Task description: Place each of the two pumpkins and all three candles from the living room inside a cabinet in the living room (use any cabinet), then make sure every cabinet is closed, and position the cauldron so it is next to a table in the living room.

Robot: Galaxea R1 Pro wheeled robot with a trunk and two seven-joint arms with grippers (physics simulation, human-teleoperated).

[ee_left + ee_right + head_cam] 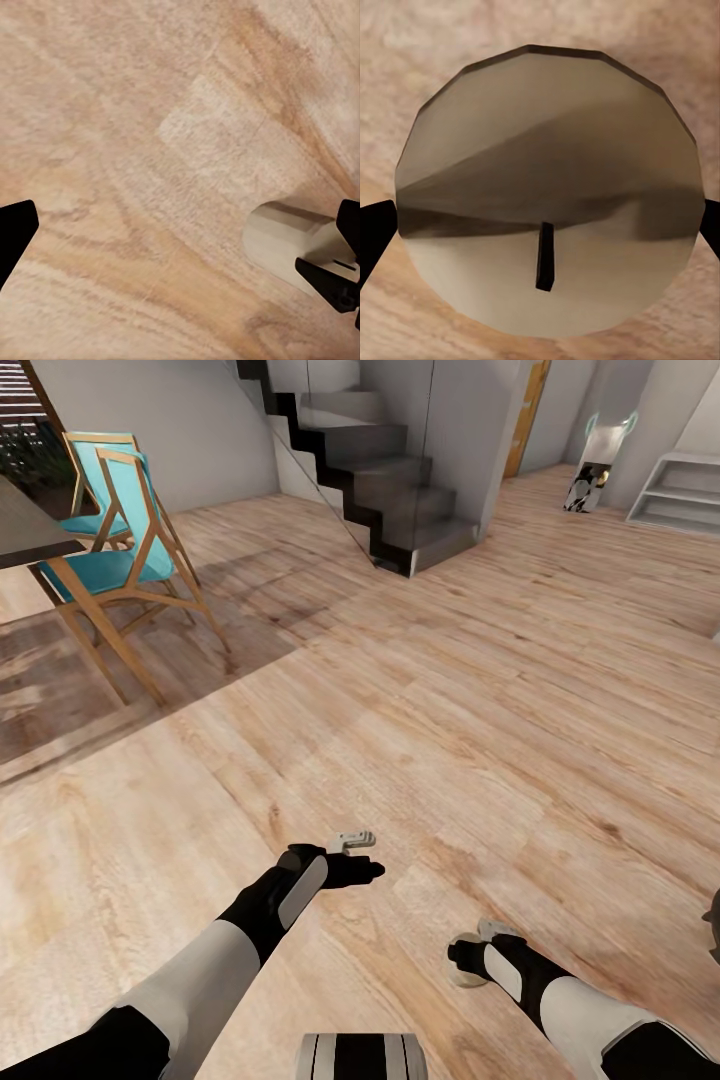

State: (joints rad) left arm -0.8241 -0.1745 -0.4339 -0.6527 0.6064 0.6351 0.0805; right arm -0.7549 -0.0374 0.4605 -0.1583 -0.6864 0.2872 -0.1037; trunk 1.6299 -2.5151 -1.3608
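Observation:
A stubby grey-tan candle (547,172) with a short dark wick faces the right wrist camera end-on, and my right gripper (540,232) is shut on its sides. In the head view that gripper (472,952) hangs low over the plank floor with the pale candle (462,972) at its tip. The same candle (285,238) sits at the edge of the left wrist view, with a black finger clamped on it. My left gripper (352,852) is open and holds nothing, its fingers spread wide over bare floor (150,150). The pumpkins, cabinet and cauldron are out of view.
A dark table (30,530) with turquoise wooden chairs (120,550) stands at the left. A grey staircase (390,480) rises at the back centre, and white shelves (680,490) stand far right. A dark shape (713,925) cuts in at the right edge. Open plank floor (450,710) lies ahead.

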